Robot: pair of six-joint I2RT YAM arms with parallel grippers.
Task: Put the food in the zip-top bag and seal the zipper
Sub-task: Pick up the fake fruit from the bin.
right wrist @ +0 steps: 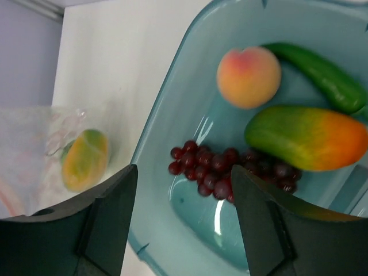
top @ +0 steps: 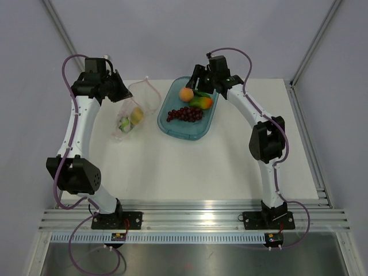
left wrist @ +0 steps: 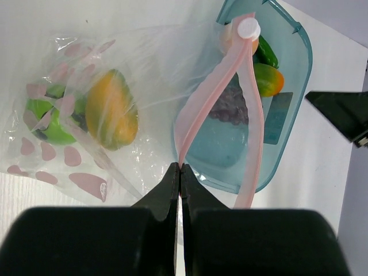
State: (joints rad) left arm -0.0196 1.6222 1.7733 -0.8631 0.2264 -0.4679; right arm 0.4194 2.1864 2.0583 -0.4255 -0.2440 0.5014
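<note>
The clear zip-top bag (top: 133, 112) lies left of the tray, with one orange-green mango (left wrist: 111, 109) and the green round fruit (left wrist: 54, 121) inside. My left gripper (left wrist: 180, 168) is shut on the bag's pink zipper (left wrist: 215, 86) and holds the mouth edge up; it also shows in the top view (top: 121, 90). My right gripper (right wrist: 184, 178) is open and empty above the tray; it also shows in the top view (top: 199, 80). In the tray lie the peach (right wrist: 248, 76), the second mango (right wrist: 307, 137) and the purple grape bunch (right wrist: 230, 169).
The teal tray (top: 190, 131) sits at the table's back centre, right of the bag. A long dark green vegetable (right wrist: 322, 75) lies in it beside the peach. A white slider (left wrist: 248, 27) sits at the zipper's far end. Walls stand close behind.
</note>
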